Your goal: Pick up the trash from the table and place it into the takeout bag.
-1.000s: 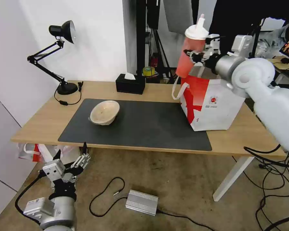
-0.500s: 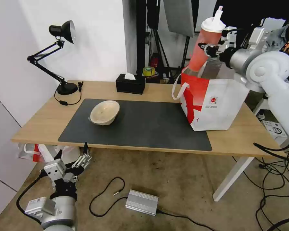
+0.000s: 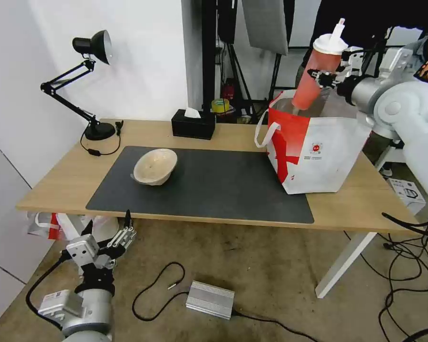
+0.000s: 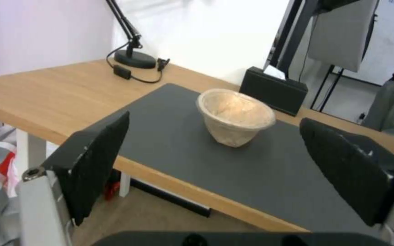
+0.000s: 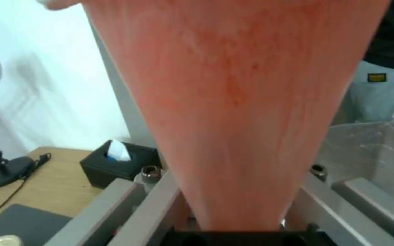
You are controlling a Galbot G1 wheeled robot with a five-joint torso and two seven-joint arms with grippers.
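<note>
Light-wood table: the red drink cup is clamped, tilted, by the right gripper over the takeout bag; lowering and release are called for. The beige bowl remains on the mat; the left gripper is parked in front of the table edge, jaws spread.

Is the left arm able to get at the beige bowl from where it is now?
Probably yes. The left gripper hangs open in front of the table edge, so it must reach forward first. The beige bowl stands alone on the mat on the left side, nothing around it.
</note>
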